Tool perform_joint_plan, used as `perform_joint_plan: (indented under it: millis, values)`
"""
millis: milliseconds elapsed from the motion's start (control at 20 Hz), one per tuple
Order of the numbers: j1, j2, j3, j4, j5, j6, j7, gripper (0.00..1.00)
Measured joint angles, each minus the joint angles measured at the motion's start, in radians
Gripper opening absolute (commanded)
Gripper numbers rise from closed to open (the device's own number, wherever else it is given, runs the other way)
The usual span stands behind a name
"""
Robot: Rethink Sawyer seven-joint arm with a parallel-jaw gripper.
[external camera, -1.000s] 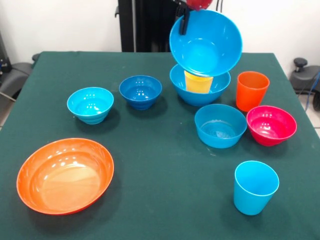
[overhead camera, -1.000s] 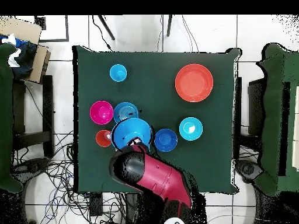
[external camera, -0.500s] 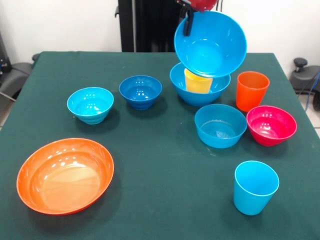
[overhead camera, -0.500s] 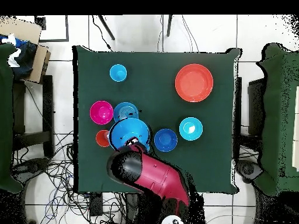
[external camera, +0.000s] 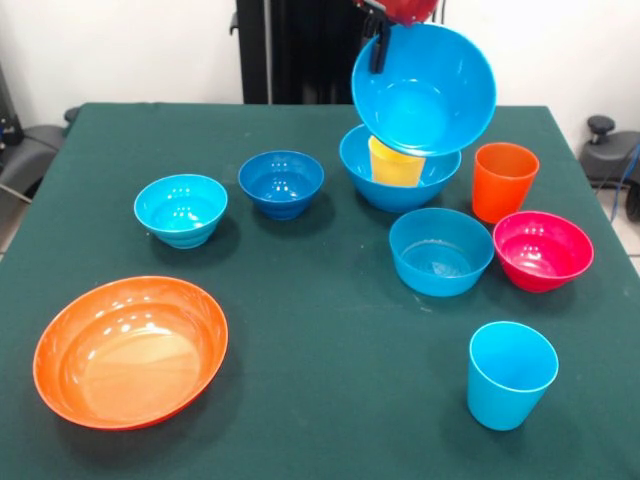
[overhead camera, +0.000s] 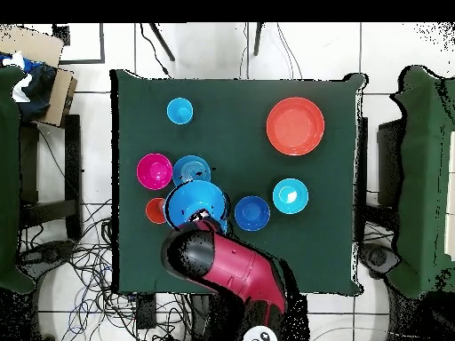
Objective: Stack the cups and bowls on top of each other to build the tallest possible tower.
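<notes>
One blue bowl (external camera: 424, 88) hangs tilted, its rim pinched by the gripper (external camera: 381, 42). Below, another bowl (external camera: 399, 171) holds the yellow cup (external camera: 396, 165).

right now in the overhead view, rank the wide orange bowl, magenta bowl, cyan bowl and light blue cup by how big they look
1. wide orange bowl, clearly the largest.
2. magenta bowl and cyan bowl: they look about alike, so I won't rank one over the other.
3. light blue cup, the smallest.
</notes>
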Motion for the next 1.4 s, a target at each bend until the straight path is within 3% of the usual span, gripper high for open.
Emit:
perform_joint_plan:
  millis: [750,1400]
  values:
    - [-0.006,0.089,0.000,-0.037,0.000,-0.071,0.000,0.00]
    - [-0.007,0.115,0.001,-0.037,0.000,-0.103,0.000,0.00]
